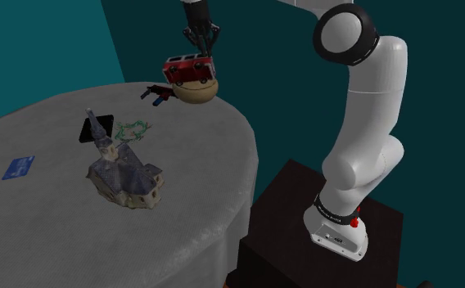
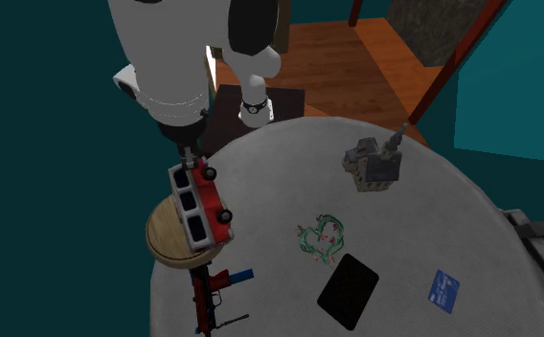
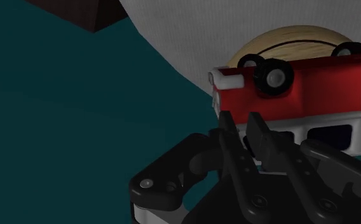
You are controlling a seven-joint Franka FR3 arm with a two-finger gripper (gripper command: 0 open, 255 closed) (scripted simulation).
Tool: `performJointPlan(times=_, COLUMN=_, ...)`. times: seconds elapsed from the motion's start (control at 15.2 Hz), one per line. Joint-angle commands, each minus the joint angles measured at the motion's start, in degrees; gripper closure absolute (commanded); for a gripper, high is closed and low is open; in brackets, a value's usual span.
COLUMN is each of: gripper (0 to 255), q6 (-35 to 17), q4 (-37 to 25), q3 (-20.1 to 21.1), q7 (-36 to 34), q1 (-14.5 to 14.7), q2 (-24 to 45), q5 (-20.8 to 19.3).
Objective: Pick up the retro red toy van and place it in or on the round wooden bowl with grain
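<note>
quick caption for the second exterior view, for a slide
Gripper at a red toy van tipped sideways over the wooden bowl

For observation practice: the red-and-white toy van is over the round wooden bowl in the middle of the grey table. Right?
No: the red-and-white toy van is over the round wooden bowl, but the bowl sits at the edge of the grey table, as the second exterior view shows.

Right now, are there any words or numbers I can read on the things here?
Blue card: white marks, too small to read.
Arm's base: a small dark mark, too small to read.
No text shows on the red van or the bowl.
</note>
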State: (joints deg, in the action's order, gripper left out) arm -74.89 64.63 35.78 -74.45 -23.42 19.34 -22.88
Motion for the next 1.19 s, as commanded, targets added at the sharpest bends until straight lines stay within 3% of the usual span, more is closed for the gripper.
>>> performJointPlan(times=0.0, gripper=255, q6=-2.6, q4=3.7, q3=0.1, q7=-0.2, q1=-1.2, q2=-1.4, q5=0.9)
performJointPlan(times=0.66, gripper=255, q6=-12.0, q4=15.9, q3=-0.2, q7=-1.2, q1=-4.0, q2=-4.6, q5=3.1)
performJointPlan(times=1.12, gripper=255, q6=-11.9, q4=15.9, q3=-0.1, q7=-1.2, q1=-4.0, q2=-4.6, q5=3.0)
